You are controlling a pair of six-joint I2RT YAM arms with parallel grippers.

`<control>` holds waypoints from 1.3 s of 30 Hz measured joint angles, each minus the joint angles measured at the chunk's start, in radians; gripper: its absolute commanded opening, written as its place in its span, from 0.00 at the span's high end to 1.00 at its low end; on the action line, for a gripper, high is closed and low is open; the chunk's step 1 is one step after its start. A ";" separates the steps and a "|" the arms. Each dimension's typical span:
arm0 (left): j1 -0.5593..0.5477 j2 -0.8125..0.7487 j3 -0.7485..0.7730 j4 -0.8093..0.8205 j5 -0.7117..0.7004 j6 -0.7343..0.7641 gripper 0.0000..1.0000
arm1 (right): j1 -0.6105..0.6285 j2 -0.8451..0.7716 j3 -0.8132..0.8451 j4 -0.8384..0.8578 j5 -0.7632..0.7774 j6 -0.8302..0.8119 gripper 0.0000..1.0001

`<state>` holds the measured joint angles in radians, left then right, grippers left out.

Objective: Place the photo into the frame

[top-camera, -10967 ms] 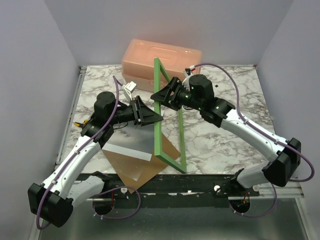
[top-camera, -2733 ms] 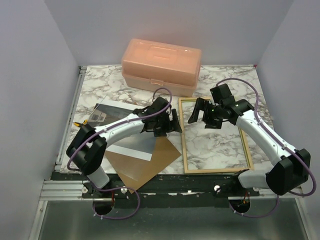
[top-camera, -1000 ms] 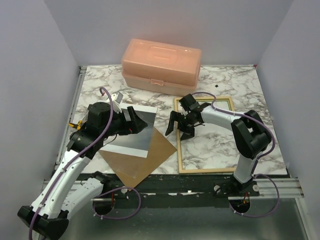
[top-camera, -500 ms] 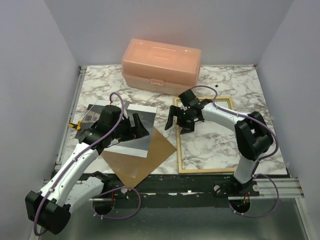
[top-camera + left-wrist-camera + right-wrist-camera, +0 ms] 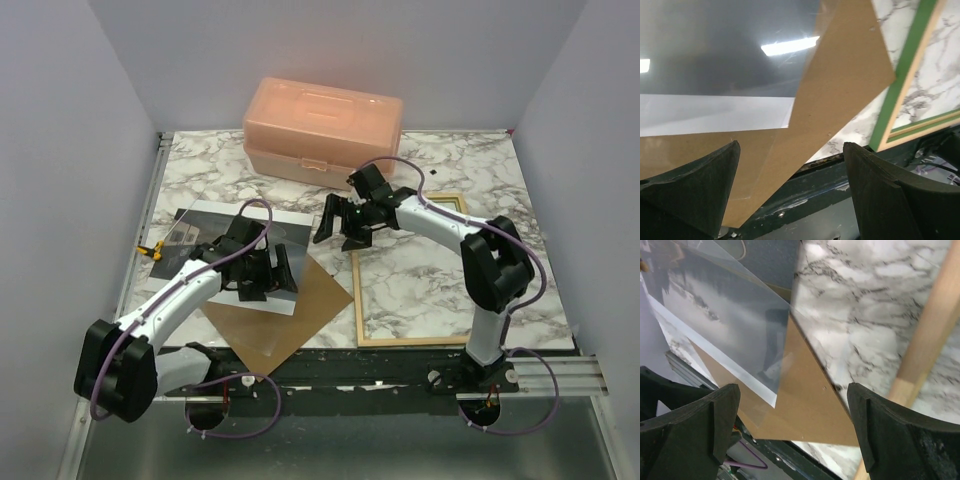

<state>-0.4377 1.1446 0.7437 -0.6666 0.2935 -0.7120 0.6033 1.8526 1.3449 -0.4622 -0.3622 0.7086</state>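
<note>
Nearest to us, the brown backing board (image 5: 285, 335) lies flat with one corner over the bench's (image 5: 200, 175) front edge. The photo (image 5: 290, 235) rests partly on that board, print side up, well left of the frame (image 5: 357, 300).

The left pincer (image 5: 266, 283) hangs over the photo's near right part with its jaws spread wide and nothing between them. We judge the step in hand to be the pickup of the photo, with insertion not yet begun. The print is thin, glossy and flat, so the next move calls for working a finger under an edge, perhaps where it overhangs the board.

The frame lies flat on the marble, pale wood back upward, its opening bare. The right pincer (image 5: 337, 232) hovers between photo and frame, just off the frame's far left corner, also released and empty.

In the right wrist view a clear sheet (image 5: 767, 285) seems to lie over the photo. We cannot tell how they are stacked, and it could come up with the print. The backing board may shift too. Farthest back stands the peach plastic box (image 5: 320, 125), close behind the frame's far left corner.
</note>
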 measured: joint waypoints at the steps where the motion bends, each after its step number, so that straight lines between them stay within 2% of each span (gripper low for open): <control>1: 0.000 0.017 0.000 -0.010 -0.009 0.000 0.14 | 0.000 0.019 0.011 0.012 -0.012 0.003 0.05; 5: 0.000 0.042 -0.002 -0.037 -0.038 0.000 0.14 | 0.000 0.105 0.038 0.060 -0.055 0.019 0.07; 10: 0.000 -0.003 -0.005 -0.056 -0.055 0.003 0.15 | 0.000 0.178 0.045 0.103 -0.086 0.038 0.09; 14: 0.000 -0.119 -0.004 -0.058 -0.055 0.016 0.15 | 0.000 0.201 0.046 0.146 -0.119 0.054 0.12; 20: 0.000 -0.315 0.020 -0.029 -0.049 0.033 0.14 | 0.013 0.242 0.045 0.257 -0.180 0.088 0.27; 25: 0.000 -0.415 0.047 0.001 -0.044 0.037 0.14 | 0.024 0.272 0.045 0.333 -0.223 0.121 0.32; 32: 0.000 -0.438 0.053 0.015 -0.040 0.042 0.14 | 0.026 0.270 0.033 0.398 -0.243 0.142 0.35; 39: 0.000 -0.440 0.053 0.015 -0.038 0.042 0.14 | 0.026 0.227 -0.064 0.556 -0.279 0.213 0.38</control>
<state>-0.4377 0.7048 0.7963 -0.6518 0.2558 -0.6701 0.6292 2.0796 1.2812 0.0937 -0.6415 0.9215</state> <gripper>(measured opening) 0.856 0.648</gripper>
